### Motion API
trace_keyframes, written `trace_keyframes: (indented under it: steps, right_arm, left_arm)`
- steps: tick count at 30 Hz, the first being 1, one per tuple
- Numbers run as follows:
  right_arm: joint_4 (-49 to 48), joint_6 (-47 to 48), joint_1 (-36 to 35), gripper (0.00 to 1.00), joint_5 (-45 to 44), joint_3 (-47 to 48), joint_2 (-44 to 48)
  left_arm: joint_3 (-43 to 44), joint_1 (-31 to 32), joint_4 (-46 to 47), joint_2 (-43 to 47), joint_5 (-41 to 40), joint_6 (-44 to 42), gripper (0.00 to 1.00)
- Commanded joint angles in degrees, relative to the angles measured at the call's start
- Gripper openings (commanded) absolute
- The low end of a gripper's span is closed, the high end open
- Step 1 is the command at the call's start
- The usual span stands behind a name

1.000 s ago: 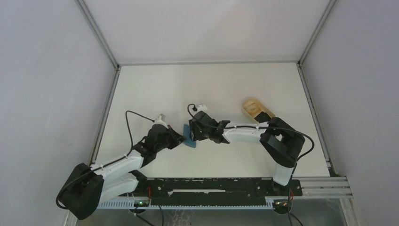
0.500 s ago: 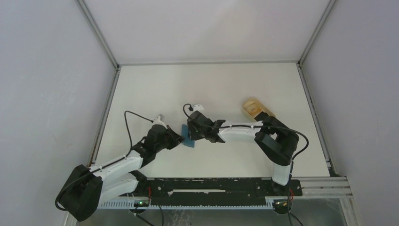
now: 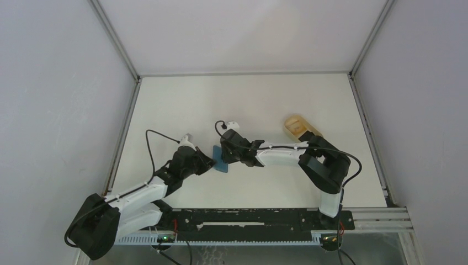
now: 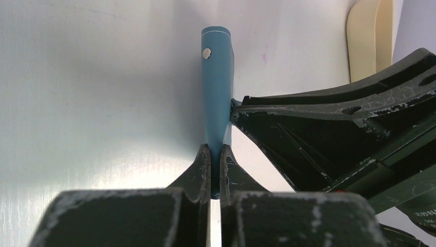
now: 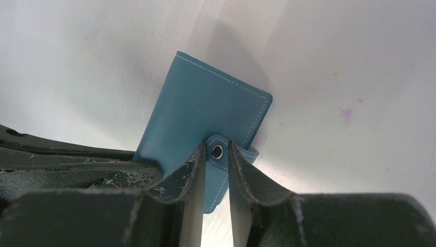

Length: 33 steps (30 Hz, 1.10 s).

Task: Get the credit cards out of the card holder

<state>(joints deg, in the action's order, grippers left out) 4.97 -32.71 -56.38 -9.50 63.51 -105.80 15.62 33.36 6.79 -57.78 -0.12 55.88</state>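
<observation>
The teal card holder (image 3: 219,160) is folded shut and stands on edge on the table between the two arms. My left gripper (image 4: 215,154) is shut on its near edge, where the holder (image 4: 217,87) shows edge-on with its snap stud upward. My right gripper (image 5: 216,149) is at the holder (image 5: 205,113) from the other side. Its jaws stand narrowly apart on either side of the snap tab (image 5: 217,152), close against it. In the top view the left gripper (image 3: 208,163) and right gripper (image 3: 225,155) meet at the holder. No credit cards show; they are hidden.
A tan rounded object (image 3: 298,127) lies on the table behind the right arm and shows as cream (image 4: 367,36) in the left wrist view. The white table (image 3: 243,99) is walled by a metal frame at the left, the right and the back.
The right gripper has shifted slightly left onto the holder and its jaws have narrowed around the snap tab. The left gripper and the holder have stayed put.
</observation>
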Motion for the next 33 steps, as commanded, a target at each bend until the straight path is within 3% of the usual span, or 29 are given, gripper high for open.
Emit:
trace_keyframes:
  steps: [1,21,28,33]
  right_arm:
    - [0.27,1.43,3.23,0.28,-5.13,1.2,-0.26]
    - [1.7,3.69,7.75,0.29,-7.58,-2.51,1.79]
    - [-3.96,8.28,2.94,0.57,-3.82,-4.6,6.9]
    - [-7.08,9.95,-0.71,0.61,-2.9,-4.55,7.72]
  left_arm:
    - [2.69,0.25,-1.51,1.82,0.39,-2.09,0.0]
    - [3.9,0.31,-6.44,5.0,-4.0,-2.97,0.0]
    - [3.89,0.27,-6.43,4.78,-4.71,-2.92,0.0]
    - [3.91,0.3,-6.43,4.44,-5.0,-2.88,0.0]
